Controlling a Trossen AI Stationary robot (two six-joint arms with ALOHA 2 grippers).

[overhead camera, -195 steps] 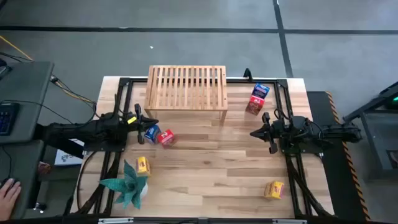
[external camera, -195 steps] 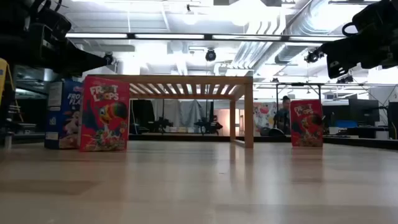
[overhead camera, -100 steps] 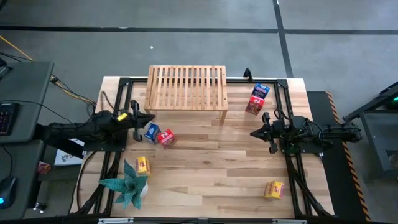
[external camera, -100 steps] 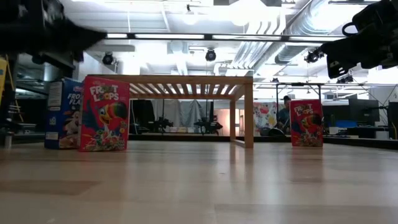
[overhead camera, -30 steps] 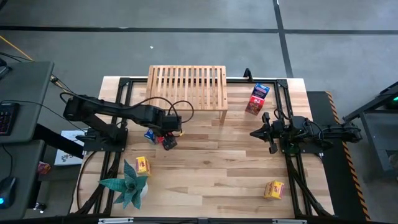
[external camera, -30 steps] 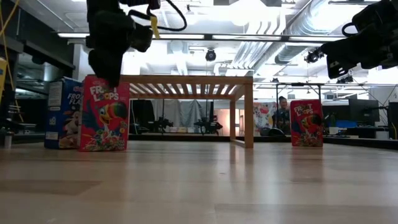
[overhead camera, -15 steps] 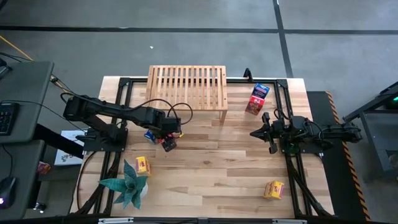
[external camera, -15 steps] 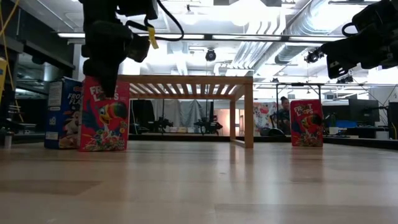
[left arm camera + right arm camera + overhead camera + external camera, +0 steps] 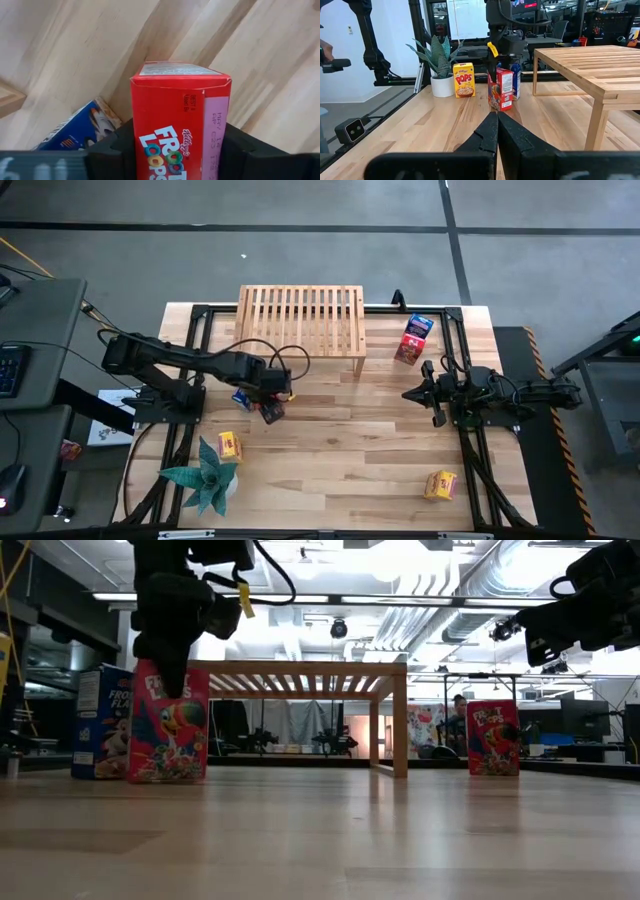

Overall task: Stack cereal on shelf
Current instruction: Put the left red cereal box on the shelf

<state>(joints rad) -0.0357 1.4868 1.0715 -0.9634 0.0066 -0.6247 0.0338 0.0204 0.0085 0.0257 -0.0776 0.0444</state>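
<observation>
A red cereal box (image 9: 168, 735) stands on the table in front of the shelf's left end, with a blue cereal box (image 9: 100, 720) close behind it. My left gripper (image 9: 268, 406) has come down over the red box's top and is shut on it; from above it hides most of the box. The light-wood shelf (image 9: 300, 320) stands on its legs at the far middle of the table. My right gripper (image 9: 412, 394) waits shut at the right side, above the table and touching nothing. My left gripper pinches the red box's upper part (image 9: 150, 150) between its two fingers (image 9: 116, 147), one on each of two opposite sides. The fingers come from above, pointing down. The box's bottom (image 9: 165, 778) is on the table and the box stands upright.
A red and a blue box (image 9: 412, 340) stand right of the shelf. One yellow box (image 9: 230, 445) is beside the teal plant (image 9: 205, 475) at the near left, and another yellow box (image 9: 441, 484) stands near right. Bare planks lie in the table's middle.
My left gripper has come down a little over the top of the red box and taken hold of it. The box, upright before, is still upright, its bottom still on the table.
</observation>
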